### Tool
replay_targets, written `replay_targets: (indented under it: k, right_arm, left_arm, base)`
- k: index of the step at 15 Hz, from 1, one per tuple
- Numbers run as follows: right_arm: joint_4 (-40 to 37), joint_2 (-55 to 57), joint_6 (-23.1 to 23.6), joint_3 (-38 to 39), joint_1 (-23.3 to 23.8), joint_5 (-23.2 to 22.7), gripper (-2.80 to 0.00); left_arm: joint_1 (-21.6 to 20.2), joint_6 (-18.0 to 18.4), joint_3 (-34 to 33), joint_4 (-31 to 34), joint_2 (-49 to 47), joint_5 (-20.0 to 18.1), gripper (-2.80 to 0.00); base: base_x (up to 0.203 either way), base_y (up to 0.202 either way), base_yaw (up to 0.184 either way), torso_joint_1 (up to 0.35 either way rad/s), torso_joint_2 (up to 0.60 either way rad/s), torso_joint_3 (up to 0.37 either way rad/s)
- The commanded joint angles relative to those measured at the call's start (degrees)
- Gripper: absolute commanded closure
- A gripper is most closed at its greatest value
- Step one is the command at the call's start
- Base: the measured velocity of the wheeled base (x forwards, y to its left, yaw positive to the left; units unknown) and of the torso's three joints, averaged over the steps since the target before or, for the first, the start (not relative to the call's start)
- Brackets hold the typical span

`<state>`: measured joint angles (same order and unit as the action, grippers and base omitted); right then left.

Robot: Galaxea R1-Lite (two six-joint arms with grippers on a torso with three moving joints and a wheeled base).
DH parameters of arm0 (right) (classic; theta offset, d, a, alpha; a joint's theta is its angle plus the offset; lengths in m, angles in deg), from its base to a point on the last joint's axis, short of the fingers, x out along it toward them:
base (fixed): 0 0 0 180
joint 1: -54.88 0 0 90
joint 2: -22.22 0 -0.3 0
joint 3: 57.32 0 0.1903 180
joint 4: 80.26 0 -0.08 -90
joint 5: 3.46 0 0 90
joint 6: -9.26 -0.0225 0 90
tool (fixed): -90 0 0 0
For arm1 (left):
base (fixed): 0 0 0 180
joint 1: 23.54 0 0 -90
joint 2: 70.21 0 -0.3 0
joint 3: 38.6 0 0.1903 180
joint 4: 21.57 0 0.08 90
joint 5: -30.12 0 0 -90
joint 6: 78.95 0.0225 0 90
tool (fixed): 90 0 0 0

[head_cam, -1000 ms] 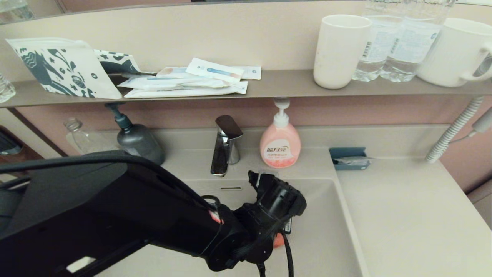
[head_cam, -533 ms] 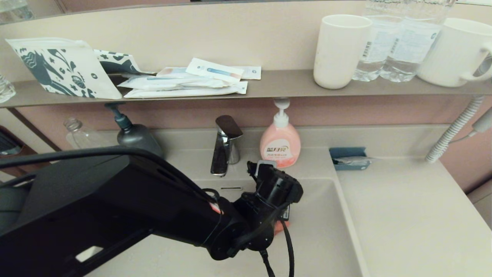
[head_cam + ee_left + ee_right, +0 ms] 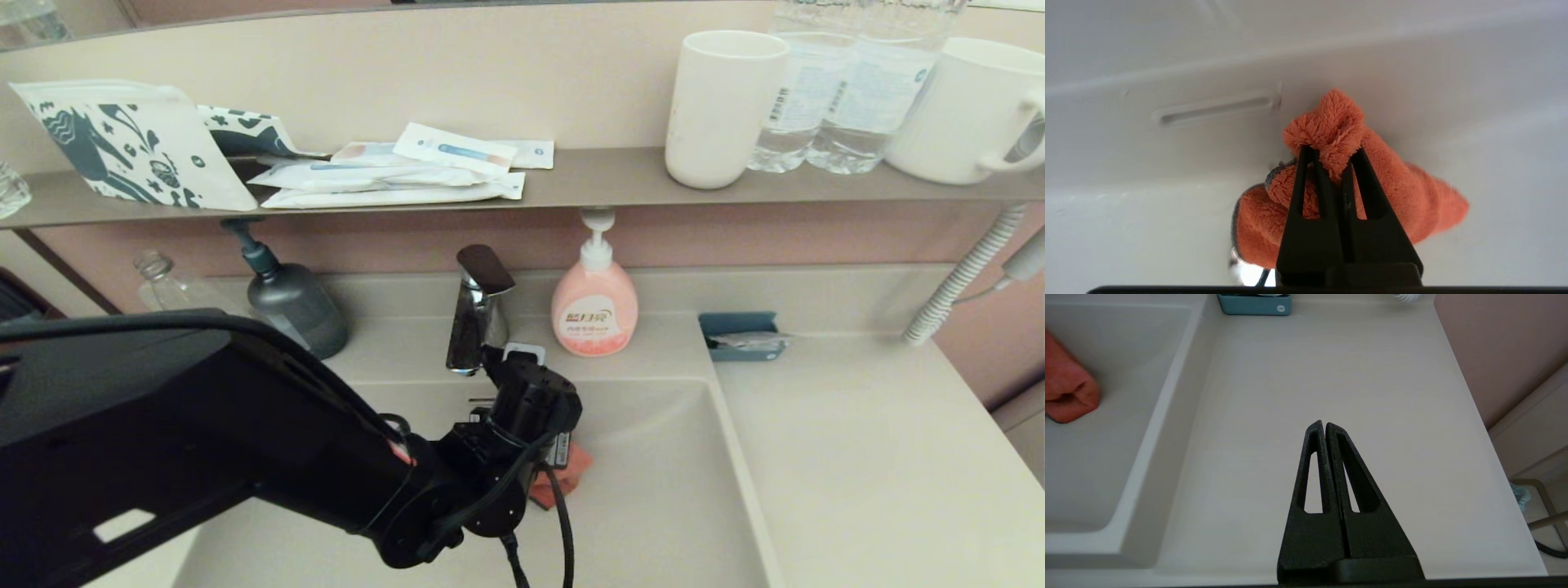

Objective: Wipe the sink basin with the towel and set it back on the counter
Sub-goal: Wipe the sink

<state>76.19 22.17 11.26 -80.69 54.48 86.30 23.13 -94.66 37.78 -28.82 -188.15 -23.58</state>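
Left arm reaches down into the sink basin [image 3: 669, 506] from the robot's left side. Left gripper [image 3: 1331, 157] is clamped on the towel [image 3: 1392, 192]: the two black fingers pinch a bunched fold of the orange-red terry cloth, the rest of it hanging loose below and to either side. The cloth sits low against the basin's back wall, close to the overflow slot [image 3: 1214, 109]. A glint of chrome shows just under the cloth in the left wrist view; too little of it is visible to name.

In the head view the towel [image 3: 563, 474] peeks out beside the wrist housing, in the basin below and in front of the chrome faucet [image 3: 478, 314]. Pink soap dispenser [image 3: 594, 294] stands on the ledge behind the basin, right of the faucet; grey pump bottle [image 3: 290, 298] to the left.

Right gripper [image 3: 1325, 428] hangs over the counter [image 3: 1331, 375], to the right of the basin, fingers pressed together with nothing between them. Its camera catches one end of the towel [image 3: 1065, 390] inside the basin and a teal soap dish [image 3: 1255, 303] at the counter's back edge.

Shelf [image 3: 620, 184] above carries a white cup [image 3: 718, 106], water bottles [image 3: 841, 90], a mug [image 3: 967, 110] and sachets [image 3: 408, 175].
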Motion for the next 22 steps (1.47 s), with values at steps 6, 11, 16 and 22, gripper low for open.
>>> replay_targets:
  k: [6, 11, 16, 22]
  right_arm:
    - [0.0, 0.0, 0.0, 0.0, 0.0, 0.0, 0.0]
    - [0.0, 0.0, 0.0, 0.0, 0.0, 0.0, 0.0]
    - [0.0, 0.0, 0.0, 0.0, 0.0, 0.0, 0.0]
    - [0.0, 0.0, 0.0, 0.0, 0.0, 0.0, 0.0]
  left_arm:
    - [-7.0, 0.5, -9.6, -3.3, 6.7, -1.3, 0.0]
    - [-5.0, -0.5, -14.1, -7.7, 5.9, -1.8, 0.0]
    - [-1.3, -1.5, -15.4, -9.4, 2.9, -0.3, 0.0]
    - [-0.3, -3.1, -18.7, -9.4, 3.4, 0.7, 0.0]
  base:
    - [0.0, 0.0, 0.0, 0.0, 0.0, 0.0]
    - [0.0, 0.0, 0.0, 0.0, 0.0, 0.0]
    - [0.0, 0.0, 0.0, 0.0, 0.0, 0.0]
    - [0.0, 0.0, 0.0, 0.0, 0.0, 0.0]
